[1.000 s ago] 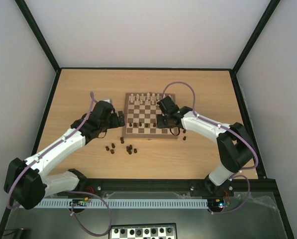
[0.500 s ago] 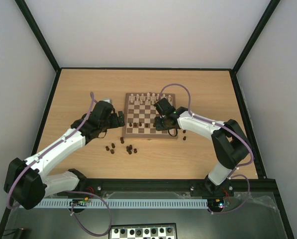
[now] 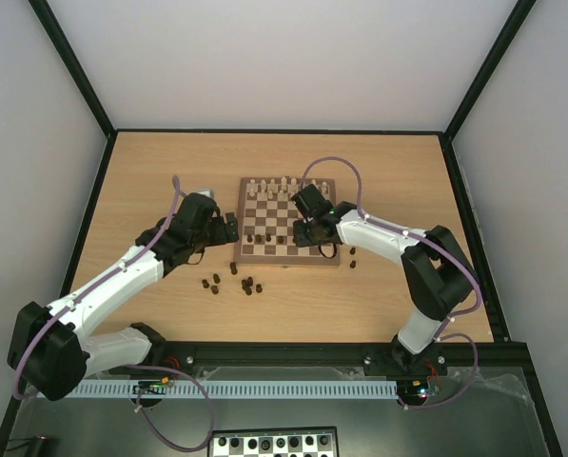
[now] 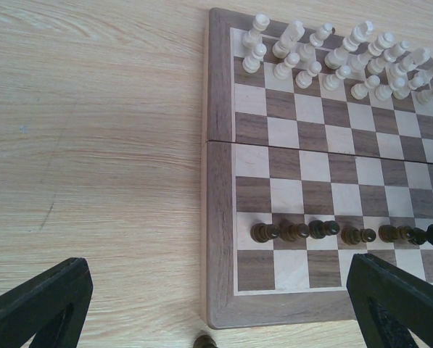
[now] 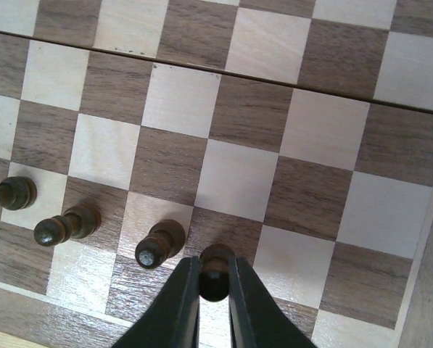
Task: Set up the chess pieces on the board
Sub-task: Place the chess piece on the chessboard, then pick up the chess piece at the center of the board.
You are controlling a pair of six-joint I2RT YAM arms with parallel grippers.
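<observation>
With a partial row of dark pawns (image 4: 321, 230) stood on the chessboard (image 3: 284, 260) at the middle of the counter (image 3: 150, 190), a further pawn (image 5: 215, 274) is clamped in the right fingers (image 5: 174, 308) at the next square, the left fingers (image 4: 42, 301) are spread wide and empty, and several dark chessmen (image 3: 248, 284) (judged mostly back-rank pieces) are left loose toward the near edge.

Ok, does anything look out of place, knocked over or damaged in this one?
Nothing damaged. The only untidy spot is the loose chess pieces on the table off the board's near-left corner, with two more by its right edge: unplaced, not spilled. The right pincer grips one pawn over the board.
</observation>
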